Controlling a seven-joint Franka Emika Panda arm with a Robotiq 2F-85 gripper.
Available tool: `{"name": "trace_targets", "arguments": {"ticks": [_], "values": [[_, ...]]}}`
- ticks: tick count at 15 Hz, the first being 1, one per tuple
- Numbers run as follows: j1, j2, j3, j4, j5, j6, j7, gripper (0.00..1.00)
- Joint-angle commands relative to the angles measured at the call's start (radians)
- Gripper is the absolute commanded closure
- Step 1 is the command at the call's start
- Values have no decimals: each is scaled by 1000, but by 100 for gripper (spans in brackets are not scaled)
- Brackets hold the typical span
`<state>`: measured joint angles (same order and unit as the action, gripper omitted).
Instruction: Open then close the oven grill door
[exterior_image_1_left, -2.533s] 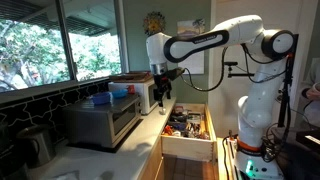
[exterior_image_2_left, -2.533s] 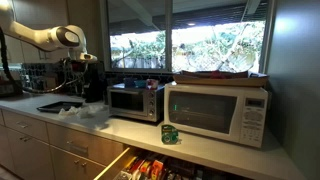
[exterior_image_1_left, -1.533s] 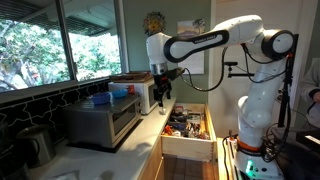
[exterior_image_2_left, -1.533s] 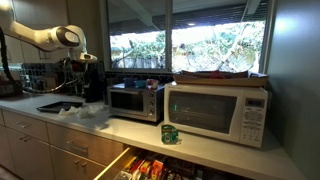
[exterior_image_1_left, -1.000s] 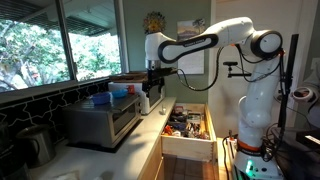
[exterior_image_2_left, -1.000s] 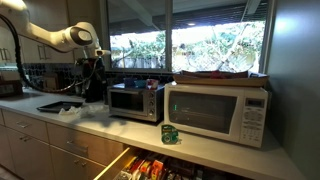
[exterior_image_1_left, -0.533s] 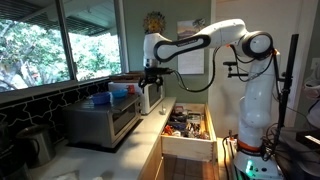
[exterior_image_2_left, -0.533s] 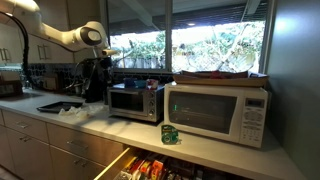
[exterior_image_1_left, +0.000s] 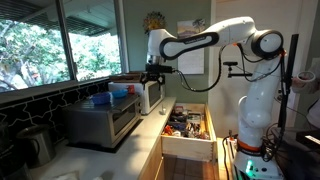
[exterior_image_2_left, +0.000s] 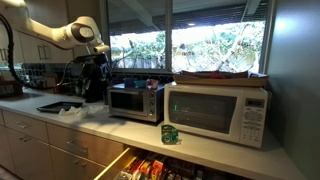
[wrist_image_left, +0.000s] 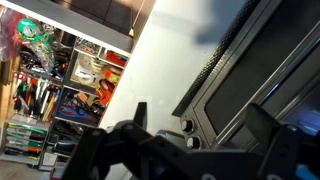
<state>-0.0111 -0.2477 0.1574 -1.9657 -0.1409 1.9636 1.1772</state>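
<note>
The stainless toaster oven stands on the counter with its oven grill door (exterior_image_1_left: 124, 119) shut; the dark glass also shows in an exterior view (exterior_image_2_left: 128, 102). In the wrist view the door (wrist_image_left: 248, 92) lies at the right, with two knobs (wrist_image_left: 186, 128) beside it. My gripper (exterior_image_1_left: 153, 79) hangs in the air above the counter, between the oven and the white microwave (exterior_image_1_left: 150, 96). It is open and empty and touches nothing. Its fingers (wrist_image_left: 200, 130) frame the oven's knob end from above. It also shows in an exterior view (exterior_image_2_left: 96, 77).
A wooden drawer (exterior_image_1_left: 188, 130) full of utensils stands open below the counter and shows in the wrist view (wrist_image_left: 60, 90). The white microwave (exterior_image_2_left: 220, 112) has a flat box on top. A green tape dispenser (exterior_image_2_left: 170, 133) stands on the counter. A black tray (exterior_image_2_left: 58, 106) lies beyond the oven.
The arm has lifted the gripper and carried it from in front of the microwave toward the toaster oven. The oven door stays shut and the gripper stays open.
</note>
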Motion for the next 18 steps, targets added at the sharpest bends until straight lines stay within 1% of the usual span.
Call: {"name": "trace_targets", "arguments": {"ticks": [1, 2, 3, 6, 8, 9, 10, 11, 13, 15, 16, 17, 18], "values": [[8, 1, -7, 1, -2, -1, 2, 0], [7, 8, -7, -1, 22, 1, 35, 0], [-13, 6, 16, -32, -63, 61, 145, 0], [-15, 16, 27, -91, -115, 189, 345, 0], [-9, 21, 37, -137, -160, 259, 457, 0], [-1, 20, 38, -167, -168, 307, 480, 0], [18, 24, 30, -185, -139, 330, 428, 0], [11, 38, 22, -128, -139, 273, 411, 0], [19, 40, 26, -158, -138, 306, 411, 0], [21, 40, 26, -161, -138, 308, 411, 0], [16, 65, 31, -159, -138, 353, 461, 0], [5, 81, 37, -154, -169, 382, 517, 0], [4, 102, 32, -147, -157, 424, 555, 0]]}}
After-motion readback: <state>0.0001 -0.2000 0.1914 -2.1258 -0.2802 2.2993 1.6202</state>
